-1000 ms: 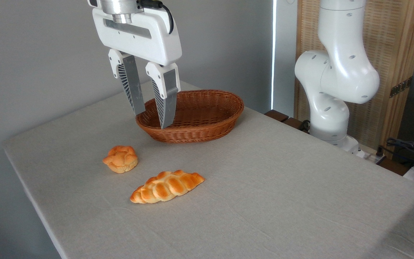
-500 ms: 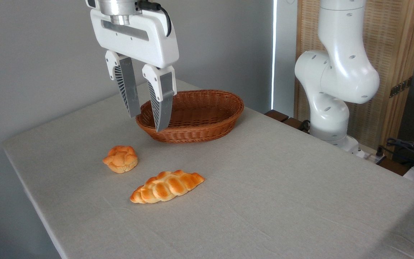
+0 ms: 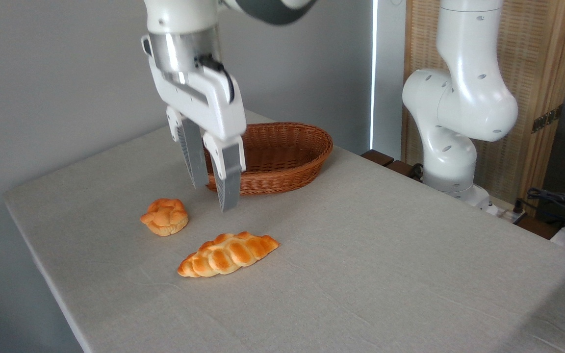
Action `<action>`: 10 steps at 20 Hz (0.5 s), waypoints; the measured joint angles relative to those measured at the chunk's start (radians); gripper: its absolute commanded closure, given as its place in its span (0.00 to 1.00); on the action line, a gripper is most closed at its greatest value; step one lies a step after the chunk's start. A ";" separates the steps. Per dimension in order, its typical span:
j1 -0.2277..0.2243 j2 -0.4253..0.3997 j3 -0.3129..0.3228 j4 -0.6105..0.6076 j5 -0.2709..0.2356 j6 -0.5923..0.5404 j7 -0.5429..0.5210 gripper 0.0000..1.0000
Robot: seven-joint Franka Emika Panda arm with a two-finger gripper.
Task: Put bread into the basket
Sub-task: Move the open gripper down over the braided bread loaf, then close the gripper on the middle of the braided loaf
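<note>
From my seat the gripper and its fingers cover the left end of the basket, so I cannot see that part of its rim or floor. The arm runs out of the top edge, and I lose the stretch between its base column and the wrist. The table is cut off at the bottom and right edges, and the dark cables at far right are too small for me to make out.
</note>
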 measured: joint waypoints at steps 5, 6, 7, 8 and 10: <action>-0.006 0.009 -0.034 -0.193 0.000 0.221 0.016 0.00; -0.009 0.011 -0.039 -0.223 0.000 0.258 0.016 0.00; -0.013 0.014 -0.042 -0.247 0.000 0.283 0.016 0.00; -0.015 0.018 -0.047 -0.264 0.000 0.298 0.016 0.00; -0.021 0.025 -0.050 -0.285 -0.002 0.317 0.016 0.00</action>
